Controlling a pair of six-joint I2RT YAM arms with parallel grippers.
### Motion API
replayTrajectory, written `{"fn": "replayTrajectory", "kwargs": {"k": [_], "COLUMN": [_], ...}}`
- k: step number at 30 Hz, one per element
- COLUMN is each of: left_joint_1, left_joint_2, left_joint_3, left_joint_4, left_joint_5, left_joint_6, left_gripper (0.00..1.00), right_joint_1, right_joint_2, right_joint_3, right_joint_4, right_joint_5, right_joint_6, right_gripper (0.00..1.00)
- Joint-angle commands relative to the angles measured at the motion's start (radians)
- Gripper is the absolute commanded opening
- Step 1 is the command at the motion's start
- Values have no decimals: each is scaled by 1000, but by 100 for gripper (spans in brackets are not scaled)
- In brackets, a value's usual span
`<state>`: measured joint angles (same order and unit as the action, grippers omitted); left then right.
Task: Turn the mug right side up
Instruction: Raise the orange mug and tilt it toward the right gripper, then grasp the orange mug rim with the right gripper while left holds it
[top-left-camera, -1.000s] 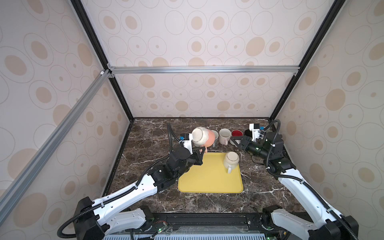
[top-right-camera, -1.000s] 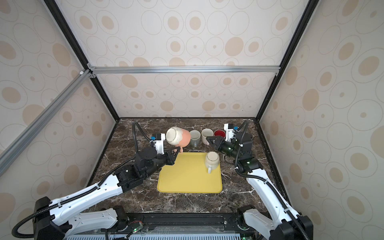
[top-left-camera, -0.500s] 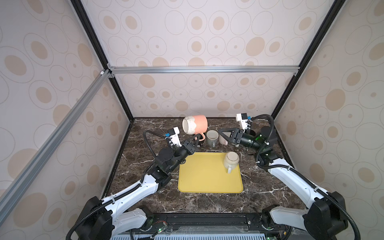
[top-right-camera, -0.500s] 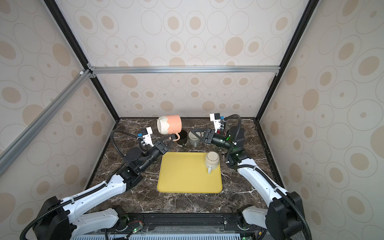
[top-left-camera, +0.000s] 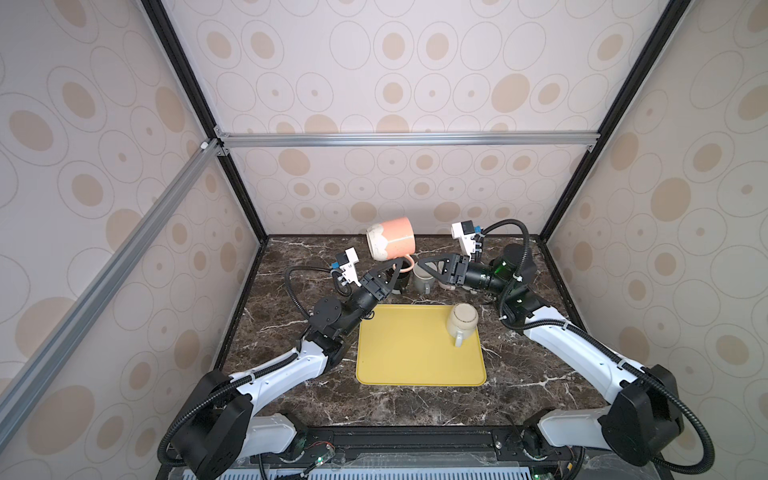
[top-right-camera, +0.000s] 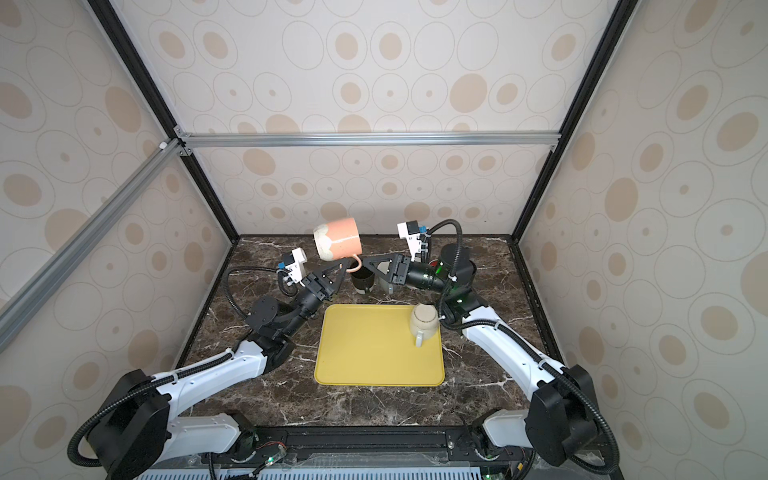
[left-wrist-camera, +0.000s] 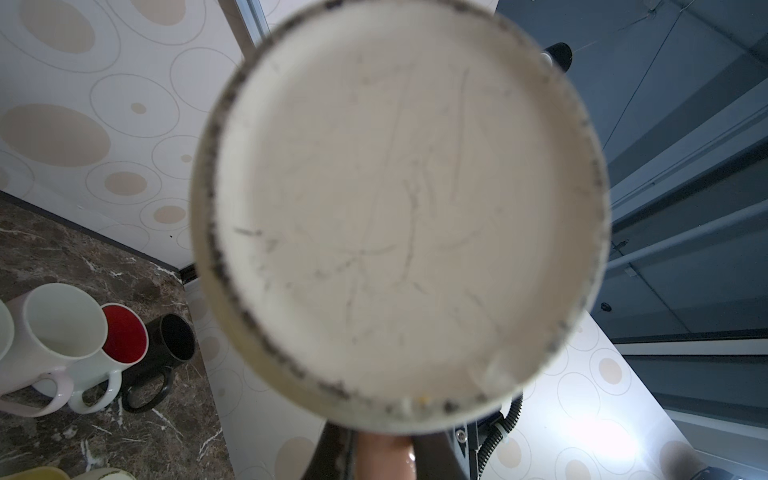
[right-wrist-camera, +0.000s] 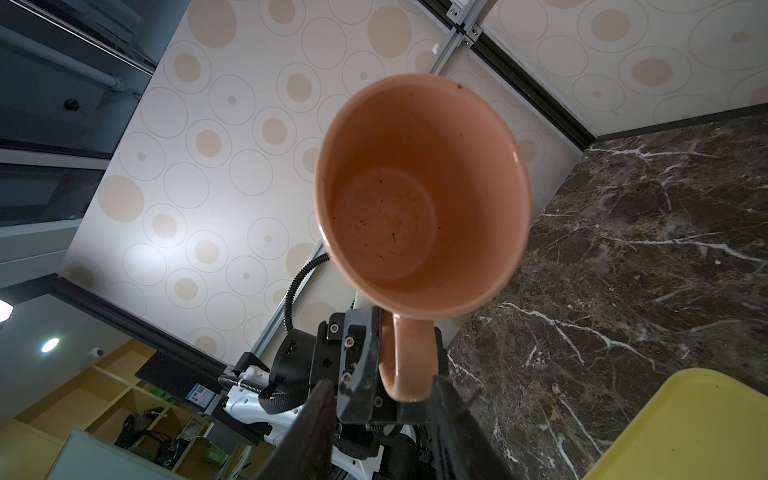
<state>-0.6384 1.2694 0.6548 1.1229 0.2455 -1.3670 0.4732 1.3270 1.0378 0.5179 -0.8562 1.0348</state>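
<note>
An orange mug (top-left-camera: 392, 243) with a cream base hangs in the air over the back of the table, lying on its side. Its base (left-wrist-camera: 399, 208) fills the left wrist view; its open mouth (right-wrist-camera: 419, 195) faces the right wrist camera. My left gripper (top-left-camera: 400, 266) is shut on the mug's handle (right-wrist-camera: 405, 361) from below, as both top views show (top-right-camera: 347, 266). My right gripper (top-left-camera: 424, 268) is open and level, just right of the handle. In the right wrist view its fingers (right-wrist-camera: 320, 415) stand on either side of the handle and the left gripper's tips.
A cream mug (top-left-camera: 461, 322) stands at the back right of the yellow tray (top-left-camera: 415, 357). Under the raised mug a row of mugs lines the back of the table: black (top-left-camera: 399, 280), grey (top-left-camera: 422, 280), then white (left-wrist-camera: 54, 332) and red-lined (left-wrist-camera: 124, 336).
My left arm has lifted the orange mug up and toward the back wall. My right gripper has swung left to the mug's handle and opened wider.
</note>
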Motion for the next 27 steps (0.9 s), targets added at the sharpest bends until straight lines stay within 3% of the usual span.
{"fn": "replayTrajectory", "kwargs": {"k": [1, 11, 19, 27], "left_joint_1": [14, 18, 18, 18], "left_joint_2": [-23, -13, -3, 22], "left_joint_3": [28, 28, 6, -7], "left_joint_4": [204, 227, 255, 294], "left_joint_5": [39, 54, 51, 54], "left_joint_6": [-20, -30, -29, -49], "left_gripper": [0, 0, 0, 0], "right_joint_1": [18, 46, 62, 77], "right_joint_2": [6, 70, 100, 109], "right_joint_3": [46, 100, 118, 135], "right_joint_4": [-45, -48, 1, -10], "right_joint_5": [15, 21, 9, 12], "right_joint_6": [-50, -53, -10, -13], "right_gripper": [40, 40, 32, 31]}}
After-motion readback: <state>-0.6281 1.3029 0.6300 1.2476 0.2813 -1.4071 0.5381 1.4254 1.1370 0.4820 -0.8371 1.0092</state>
